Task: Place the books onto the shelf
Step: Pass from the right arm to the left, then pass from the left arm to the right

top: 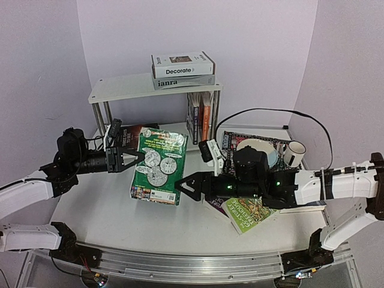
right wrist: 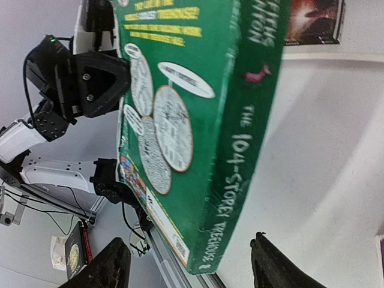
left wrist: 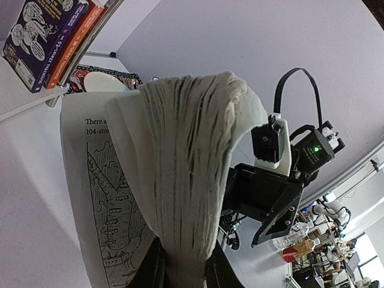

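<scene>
Green book (top: 159,167), long axis toward shelf (top: 120,89), spine rightward; left gripper (top: 139,157) pinches its pages, right gripper (top: 180,186) spread.

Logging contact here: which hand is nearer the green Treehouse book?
Left. The left hand pinches the green book by its page edge; the right hand stands open around the spine's lower corner, apparently not touching.

Left arm (top: 24,195): reaches in from the left side toward the centre, forearm roughly level. Left gripper (top: 138,159): jaws clamped on the page edge of the green book (top: 159,168). Right arm (top: 336,183): reaches in from the right, forearm roughly level. Right gripper (top: 180,187): jaws apart, straddling the book's lower corner, no contact visible.
</scene>
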You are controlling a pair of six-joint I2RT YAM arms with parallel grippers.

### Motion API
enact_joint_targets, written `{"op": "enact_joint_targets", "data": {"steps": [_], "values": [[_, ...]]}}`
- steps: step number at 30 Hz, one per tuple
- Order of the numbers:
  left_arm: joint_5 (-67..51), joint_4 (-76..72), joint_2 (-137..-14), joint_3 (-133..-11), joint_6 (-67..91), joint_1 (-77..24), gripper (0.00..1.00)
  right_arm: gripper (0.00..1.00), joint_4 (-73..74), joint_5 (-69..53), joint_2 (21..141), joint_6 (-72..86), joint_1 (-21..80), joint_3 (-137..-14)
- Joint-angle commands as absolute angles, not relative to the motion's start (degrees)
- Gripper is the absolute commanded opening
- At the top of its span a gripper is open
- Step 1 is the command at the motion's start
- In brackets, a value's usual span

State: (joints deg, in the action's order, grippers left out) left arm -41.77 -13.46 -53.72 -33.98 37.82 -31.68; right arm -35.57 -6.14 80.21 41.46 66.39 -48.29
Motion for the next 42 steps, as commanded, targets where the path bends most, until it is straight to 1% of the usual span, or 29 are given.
{"op": "enact_joint_targets", "data": {"steps": [1,3,7,8,9,10,11,12,14,15,18,21,28,35,37,40,42], "values": [[-41.6,-19.1,-50.8,-37.6,39.4,-31.7,0.0,0.62,-45.0,-5.8,82.1,39.9,67.3,-50.4],[-42.0,-19.3,-50.6,-37.7,39.8,-31.6,0.0,0.58,-45.2,-5.1,82.5,40.0,67.3,-50.8],[-42.3,-19.7,-49.7,-37.7,40.4,-31.6,0.0,0.56,-45.0,-1.7,82.1,40.4,67.4,-50.4],[-42.5,-19.7,-49.5,-37.7,40.5,-31.6,0.0,0.54,-45.1,-0.7,81.7,40.5,67.4,-50.0],[-42.7,-19.8,-49.4,-37.7,40.7,-31.6,0.0,0.48,-45.2,-0.2,81.5,40.6,67.4,-49.6],[-42.9,-19.8,-49.3,-37.7,40.8,-31.6,0.0,0.45,-45.2,0.0,81.4,40.6,67.4,-49.5],[-43.1,-19.9,-49.3,-37.8,41.0,-31.6,0.0,0.43,-45.1,0.0,81.4,40.6,67.4,-49.5],[-43.3,-19.9,-49.3,-37.9,41.1,-31.6,0.0,0.46,-44.7,0.0,81.6,40.5,67.4,-49.8],[-43.7,-19.9,-49.3,-37.9,41.4,-31.6,0.0,0.53,-44.0,0.0,82.0,40.5,67.4,-50.4],[-43.8,-20.0,-49.2,-37.9,41.4,-31.6,0.0,0.55,-44.0,-0.1,82.1,40.4,67.4,-50.6],[-43.8,-20.1,-48.9,-37.7,41.7,-31.6,0.0,0.55,-43.9,-0.5,82.6,40.6,67.4,-51.1],[-43.8,-20.2,-48.7,-37.7,41.9,-31.6,0.0,0.58,-43.1,0.0,82.6,40.5,67.4,-51.2],[-44.6,-20.4,-48.2,-37.7,42.5,-31.6,0.0,0.56,-43.3,-0.3,83.2,40.5,67.4,-51.5],[-44.9,-20.5,-48.0,-37.3,42.6,-31.6,0.0,0.54,-43.9,-5.7,86.1,40.0,67.9,-54.8],[-44.9,-20.5,-47.9,-37.3,42.6,-31.6,0.0,0.5,-44.0,-5.7,86.6,40.0,68.1,-55.2],[-44.7,-20.5,-47.9,-37.4,42.5,-31.6,0.0,0.37,-44.3,-5.2,86.8,40.1,68.1,-55.0],[-44.8,-20.5,-48.0,-37.3,42.4,-31.6,0.0,0.34,-44.4,-5.0,86.5,40.1,68.1,-54.8]]}}
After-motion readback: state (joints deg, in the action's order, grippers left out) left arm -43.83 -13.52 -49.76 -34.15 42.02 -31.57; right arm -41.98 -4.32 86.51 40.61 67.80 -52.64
